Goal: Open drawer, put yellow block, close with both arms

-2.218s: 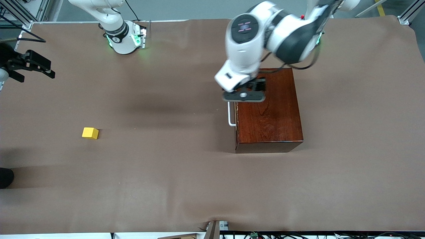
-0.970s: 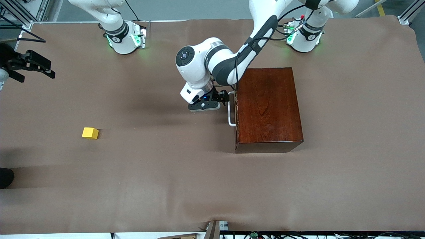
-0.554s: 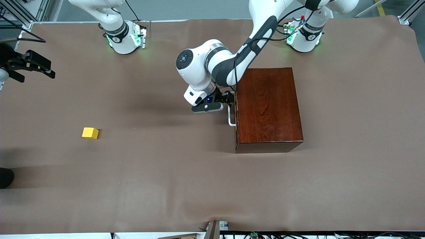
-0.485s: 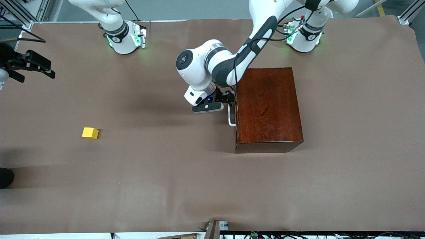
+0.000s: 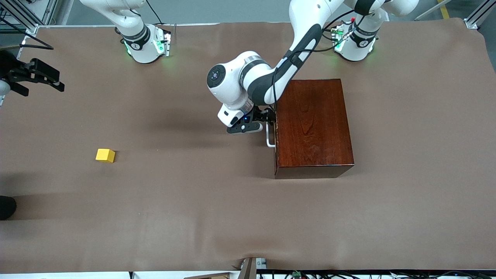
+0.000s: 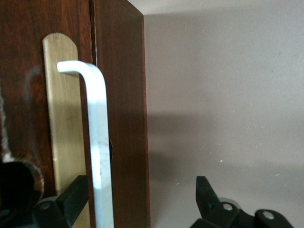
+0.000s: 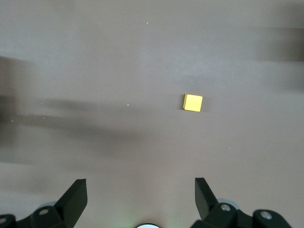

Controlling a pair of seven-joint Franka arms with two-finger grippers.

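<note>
The reddish-brown wooden box [image 5: 314, 128] stands toward the left arm's end of the table, its drawer [image 6: 21, 85] pushed in. The white bar handle [image 5: 268, 136] [image 6: 99, 142] sticks out of the drawer front. My left gripper [image 5: 269, 117] [image 6: 140, 202] is open at the handle's upper part, one finger [image 6: 71, 202] beside the bar, the other finger [image 6: 205, 197] wide of the box's edge. The yellow block [image 5: 105, 155] [image 7: 193, 102] lies on the table toward the right arm's end. My right gripper [image 5: 52, 79] [image 7: 140, 197] waits open, high over that end, holding nothing.
A brown cloth [image 5: 193, 201] covers the whole table. The two arm bases [image 5: 145, 46] [image 5: 354, 42] stand along its edge farthest from the front camera. A pale wooden plate [image 6: 61, 118] backs the handle on the drawer front.
My left gripper has come down from over the box to the drawer front and edged closer onto the handle. The right arm, the block and the box have not moved.
</note>
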